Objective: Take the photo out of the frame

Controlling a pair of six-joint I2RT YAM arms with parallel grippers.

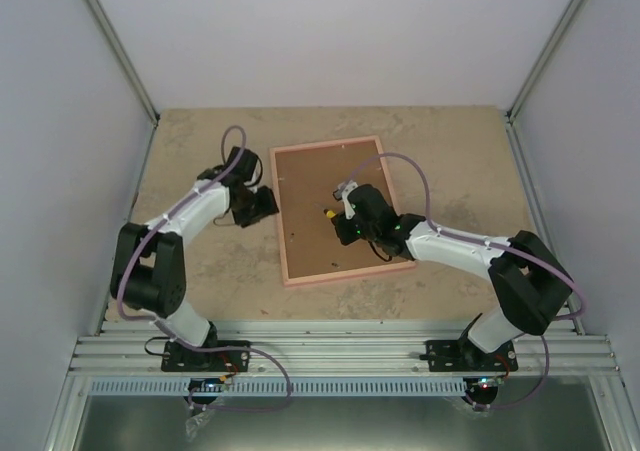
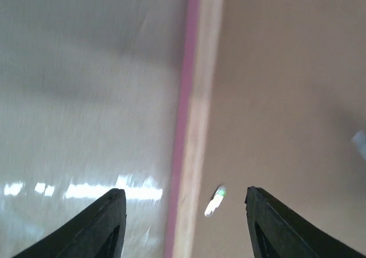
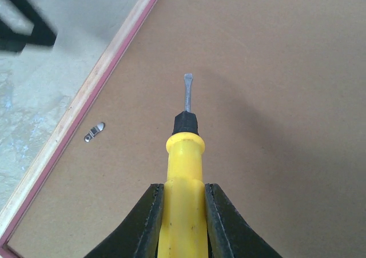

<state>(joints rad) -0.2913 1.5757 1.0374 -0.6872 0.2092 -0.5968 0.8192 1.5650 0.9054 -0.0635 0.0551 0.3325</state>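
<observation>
Holding a yellow screwdriver (image 3: 184, 155) over the face-down frame (image 1: 305, 211) on the table (image 1: 450, 161).
Your right gripper (image 3: 183, 190) pinches its handle over the brown backing (image 3: 274, 98); your left gripper (image 2: 184, 194) hangs spread over the frame's pink left edge.

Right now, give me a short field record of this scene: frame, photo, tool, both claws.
frame: pink-edged, lying face down on the table
back board: brown, facing up
photo: not visible in any view
screwdriver: yellow handle, flat metal tip, pointing across the back board
right claw: shut on the screwdriver handle
left claw: open, empty, lined up over the frame's pink edge
metal tab: small, on the board near the pink edge
</observation>
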